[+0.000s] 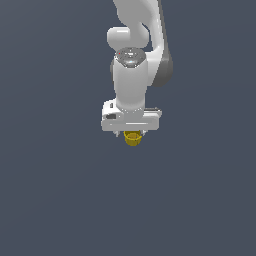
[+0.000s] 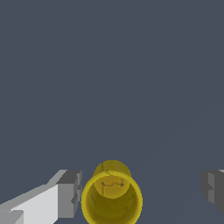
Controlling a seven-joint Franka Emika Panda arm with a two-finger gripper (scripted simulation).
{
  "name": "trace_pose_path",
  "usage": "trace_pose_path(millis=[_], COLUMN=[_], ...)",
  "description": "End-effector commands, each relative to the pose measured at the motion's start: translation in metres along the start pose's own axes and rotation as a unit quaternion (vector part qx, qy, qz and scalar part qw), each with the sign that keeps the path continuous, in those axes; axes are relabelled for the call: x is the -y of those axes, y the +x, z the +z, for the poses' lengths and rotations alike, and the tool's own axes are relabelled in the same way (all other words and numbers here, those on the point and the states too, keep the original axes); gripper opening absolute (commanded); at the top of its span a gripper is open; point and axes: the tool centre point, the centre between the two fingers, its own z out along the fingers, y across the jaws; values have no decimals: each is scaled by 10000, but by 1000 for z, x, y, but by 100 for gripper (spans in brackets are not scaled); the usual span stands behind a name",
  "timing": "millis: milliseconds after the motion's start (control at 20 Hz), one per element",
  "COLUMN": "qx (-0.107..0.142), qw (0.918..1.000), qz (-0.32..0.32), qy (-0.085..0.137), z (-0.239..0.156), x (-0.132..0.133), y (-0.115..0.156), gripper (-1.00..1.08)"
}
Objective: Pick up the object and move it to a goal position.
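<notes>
Cup [image 2: 112,197] sits between the fingers [image 2: 70,193] of the gripper [image 1: 131,133], nearer one finger than the other, its open mouth facing the wrist, its axis along the approach. Gripper spread wide, not touching it; closing looks next.

Exterior view distant, facing arm [image 1: 131,75], wrist view close, both sharing cup [image 2: 112,197]

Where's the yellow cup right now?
In the exterior view the yellow cup sits near the centre, directly under the white gripper. The wrist view shows it between the open fingers, nearer one.
</notes>
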Motion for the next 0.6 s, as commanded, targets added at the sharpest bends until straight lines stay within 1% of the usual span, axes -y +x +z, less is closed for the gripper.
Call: trace_pose_path(millis=[0, 400, 550], qx=[0, 1, 38], qw=[10000, 10000, 10000], qz=[0, -35, -74], qy=[0, -37, -39], z=[0, -2, 0], x=[0, -5, -5], y=[0, 1, 1], gripper=[28, 28, 28])
